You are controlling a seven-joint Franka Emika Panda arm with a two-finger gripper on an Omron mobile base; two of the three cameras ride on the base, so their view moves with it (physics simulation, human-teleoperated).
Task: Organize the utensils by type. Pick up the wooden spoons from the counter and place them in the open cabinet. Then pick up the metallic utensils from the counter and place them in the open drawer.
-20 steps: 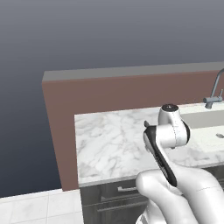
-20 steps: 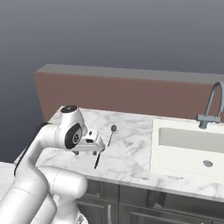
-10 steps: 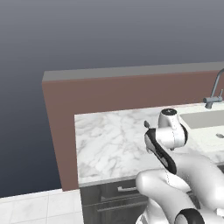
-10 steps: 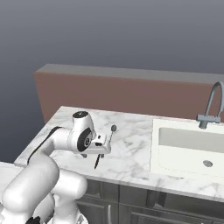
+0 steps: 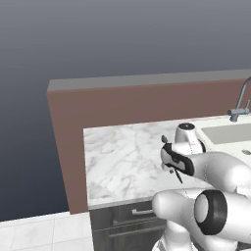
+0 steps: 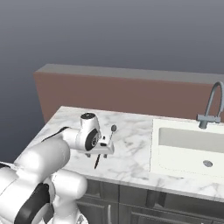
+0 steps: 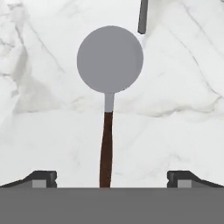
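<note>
A slim metal utensil (image 7: pixel 108 109) lay flat on the white marble worktop (image 6: pixel 131 144), near its front edge and toward its left end, well apart from the sink (image 6: pixel 190 148). In the hand view its long axis ran straight along the gripper's line of sight: the round grey head pointed away from the camera, and the thin dark brown handle ran back toward it, midway between the two finger tips. In the right base view the same utensil (image 6: pixel 105 146) lay almost front to back, its head toward the brown back wall (image 6: pixel 127 98) and its handle tip toward the worktop's front edge.

The gripper (image 7: pixel 110 180) hung just above the handle with its jaws spread wide, one dark finger tip (image 7: pixel 43 178) well to each side of the handle, touching nothing and holding nothing. From the right base view the hand (image 6: pixel 98 146) covered the head end of the utensil.

Just beyond the round head, the end of a second dark grey object (image 7: pixel 143 16) lay on the marble, cut off by the picture's edge; what it was could not be told.

The sink, set into the right part of the worktop, had only its drain inside, and a curved grey tap (image 6: pixel 212 109) rose at its back rim.
</note>
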